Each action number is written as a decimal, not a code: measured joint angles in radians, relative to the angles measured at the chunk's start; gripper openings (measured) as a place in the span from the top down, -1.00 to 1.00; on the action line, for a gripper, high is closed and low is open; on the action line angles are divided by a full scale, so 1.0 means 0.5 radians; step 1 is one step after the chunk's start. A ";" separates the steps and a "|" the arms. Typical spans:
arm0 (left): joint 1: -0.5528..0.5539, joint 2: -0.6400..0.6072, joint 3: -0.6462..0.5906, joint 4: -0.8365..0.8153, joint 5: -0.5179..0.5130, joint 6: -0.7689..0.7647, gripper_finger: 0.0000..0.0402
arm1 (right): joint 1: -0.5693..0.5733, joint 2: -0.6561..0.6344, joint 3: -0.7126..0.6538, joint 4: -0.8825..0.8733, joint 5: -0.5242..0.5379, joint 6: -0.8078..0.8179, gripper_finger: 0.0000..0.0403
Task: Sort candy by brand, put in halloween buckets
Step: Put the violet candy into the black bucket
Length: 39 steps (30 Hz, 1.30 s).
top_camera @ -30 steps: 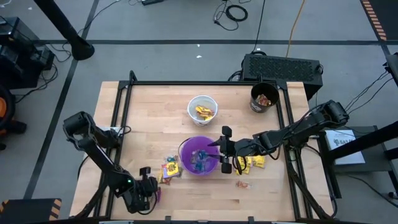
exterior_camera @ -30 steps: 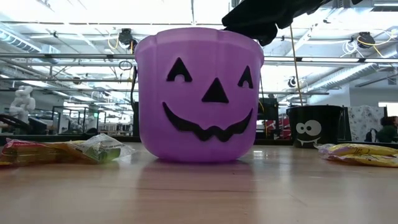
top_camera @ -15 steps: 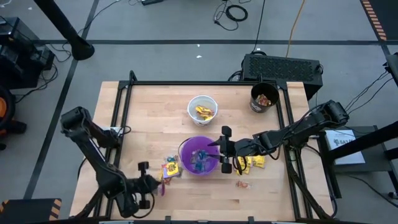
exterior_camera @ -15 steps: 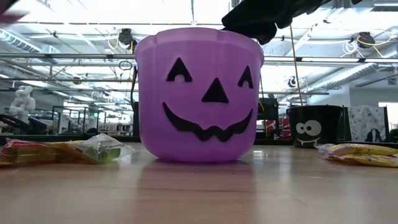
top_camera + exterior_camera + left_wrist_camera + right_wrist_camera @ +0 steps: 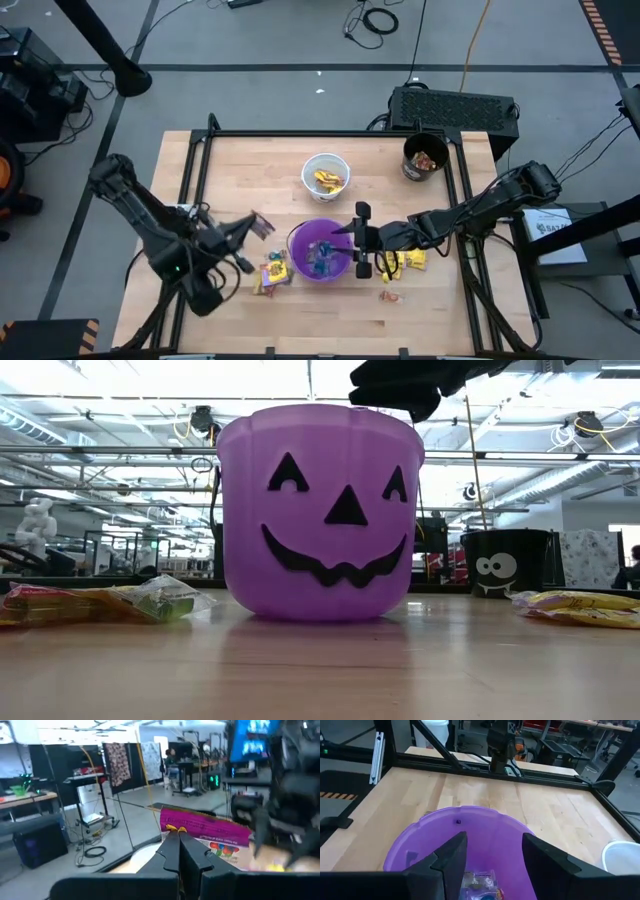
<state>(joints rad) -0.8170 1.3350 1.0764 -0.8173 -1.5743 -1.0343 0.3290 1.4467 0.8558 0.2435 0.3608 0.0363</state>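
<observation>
- Carrying a pink-purple candy packet (image 5: 205, 827) toward the buckets seems to be the step in hand: the left gripper (image 5: 250, 226) hangs above the table, left of the purple bucket (image 5: 320, 250), with the packet pinched at its tip.
- In the left wrist view its two dark fingers (image 5: 172, 855) meet on the packet's lower edge, so the claw is clamped tight on this one sweet.
- The next move probably calls for bringing the packet over the rim of the matching bucket, then parting the fingers so it drops inside; which brand it is I cannot read.
- The right gripper (image 5: 360, 240) hovers over the purple bucket's right rim with its fingers partly open and nothing between them; the right wrist view looks past them down into the bucket, where a few blue-green wrappers (image 5: 480, 887) lie.
- The white bucket (image 5: 325, 175) stands behind the purple one, near the table's middle, with yellow candy inside.
- The black bucket (image 5: 425, 155) stands at the far right corner, holding orange-red pieces.
- Loose sweets lie on the wooden table (image 5: 250, 170): a mixed pile (image 5: 272, 272) just left of the purple bucket, and yellow packets (image 5: 408, 261) to its right.
</observation>
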 joint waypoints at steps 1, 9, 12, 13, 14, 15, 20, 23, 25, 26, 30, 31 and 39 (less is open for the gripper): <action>0.022 0.017 -0.008 -0.002 0.016 0.002 1.00 | 0.000 0.000 0.000 0.018 0.001 0.011 0.09; 0.049 0.050 -0.007 0.058 0.004 0.008 1.00 | 0.000 -0.001 0.000 0.103 0.000 0.023 0.09; 0.030 0.042 -0.007 0.209 0.208 0.156 1.00 | 0.000 -0.001 0.000 0.119 0.000 0.033 0.09; 0.031 0.030 -0.007 0.297 0.373 0.251 1.00 | 0.000 -0.001 0.000 0.141 -0.003 0.049 0.09; 0.035 0.018 -0.007 0.399 0.556 0.367 1.00 | 0.000 -0.001 0.000 0.172 -0.013 0.065 0.09; 0.044 0.013 -0.007 0.519 0.748 0.497 1.00 | 0.000 -0.001 0.000 0.209 -0.051 0.072 0.09; 0.092 0.019 -0.006 1.198 1.155 1.153 1.00 | 0.000 -0.001 0.000 0.371 -0.269 0.116 0.09; 0.146 0.032 -0.005 1.525 1.021 1.621 1.00 | 0.020 -0.001 0.000 0.453 -0.352 0.133 0.09; 0.214 0.043 -0.005 1.731 1.048 1.924 1.00 | 0.049 -0.001 0.000 0.513 -0.306 0.071 0.08; 0.251 0.049 -0.005 1.824 1.083 2.037 1.00 | 0.068 -0.001 0.000 0.543 -0.230 0.032 0.06; 0.402 0.091 -0.005 2.022 1.176 2.302 1.00 | 0.142 -0.001 0.000 0.684 0.103 -0.082 -0.10; 0.440 0.108 -0.005 2.046 1.197 2.352 1.00 | 0.154 -0.001 0.000 0.725 0.158 -0.095 -0.15; 0.670 0.295 -0.005 2.301 1.369 2.663 1.00 | 0.143 -0.001 0.000 0.836 0.172 -0.041 -0.36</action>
<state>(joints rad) -0.4819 1.4824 1.0740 0.3334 -0.8898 0.2971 0.4005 1.4464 0.8558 0.6614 0.4469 0.0157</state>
